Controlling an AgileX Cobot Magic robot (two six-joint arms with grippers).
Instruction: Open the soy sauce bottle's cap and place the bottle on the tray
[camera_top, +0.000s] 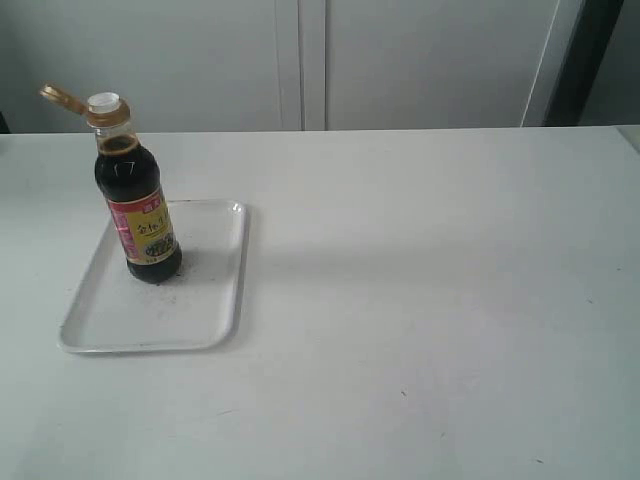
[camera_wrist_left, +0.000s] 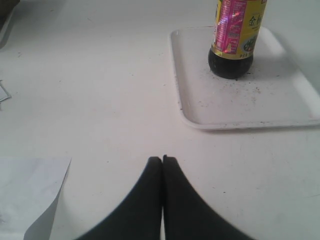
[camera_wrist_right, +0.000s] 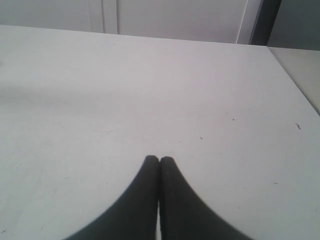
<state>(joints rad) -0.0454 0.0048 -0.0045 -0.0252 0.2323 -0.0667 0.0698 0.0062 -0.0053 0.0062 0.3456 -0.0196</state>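
Note:
The soy sauce bottle (camera_top: 140, 205) stands upright on the white tray (camera_top: 205, 300) at the left of the table. Its orange-brown cap (camera_top: 66, 100) is flipped back on its hinge, baring the white spout (camera_top: 104, 101). In the left wrist view the bottle's lower half (camera_wrist_left: 234, 35) stands on the tray (camera_wrist_left: 260, 107), well apart from my left gripper (camera_wrist_left: 162, 159), which is shut on nothing. My right gripper (camera_wrist_right: 159, 159) is shut too, over bare table, with nothing between its fingers. Neither gripper shows in the exterior view.
A sheet of white paper (camera_wrist_left: 30, 192) lies on the table beside my left gripper. A grey wall with panel seams (camera_top: 312, 60) runs behind the table. The table's far right edge (camera_wrist_right: 295, 85) shows in the right wrist view.

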